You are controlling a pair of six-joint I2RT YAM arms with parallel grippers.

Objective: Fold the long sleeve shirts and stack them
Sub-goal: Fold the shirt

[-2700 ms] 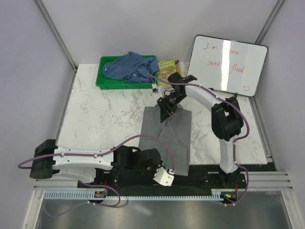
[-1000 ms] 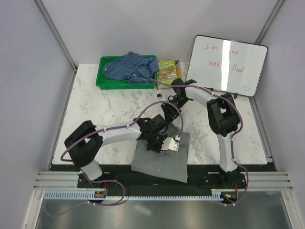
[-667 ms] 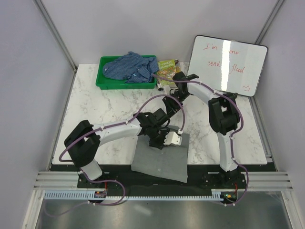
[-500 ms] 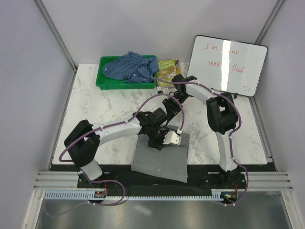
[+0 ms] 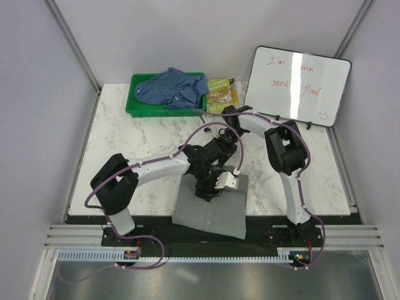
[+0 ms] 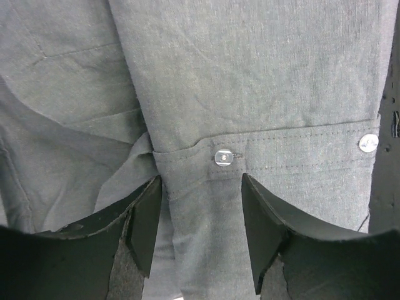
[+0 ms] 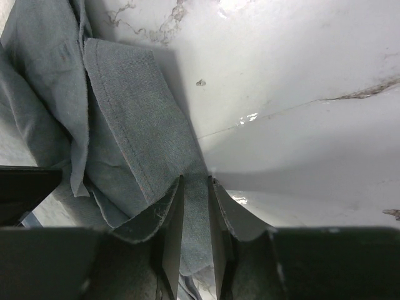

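Two shirts lie well apart: the grey shirt (image 5: pixel 211 211), folded, at the middle of the table's (image 5: pixel 131 156) near edge, the blue check shirt (image 5: pixel 170 87) heaped in the green tray (image 5: pixel 134 105) near the far left corner. Over the grey shirt's far edge, which both arms hide from above, the left gripper (image 6: pixel 203 187) hangs spread above a buttoned band (image 6: pixel 262 156) and the right gripper (image 7: pixel 195 187) stands slightly open. A book (image 5: pixel 220 92) lies beside the tray; a whiteboard (image 5: pixel 297 84) leans at the far right corner.

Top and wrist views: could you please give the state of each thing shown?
grey shirt: folded, lying flat.
blue checked shirt: crumpled in the green bin.
left gripper: jaws open over the grey shirt.
right gripper: jaws narrow, astride the grey shirt's edge; grip unclear.
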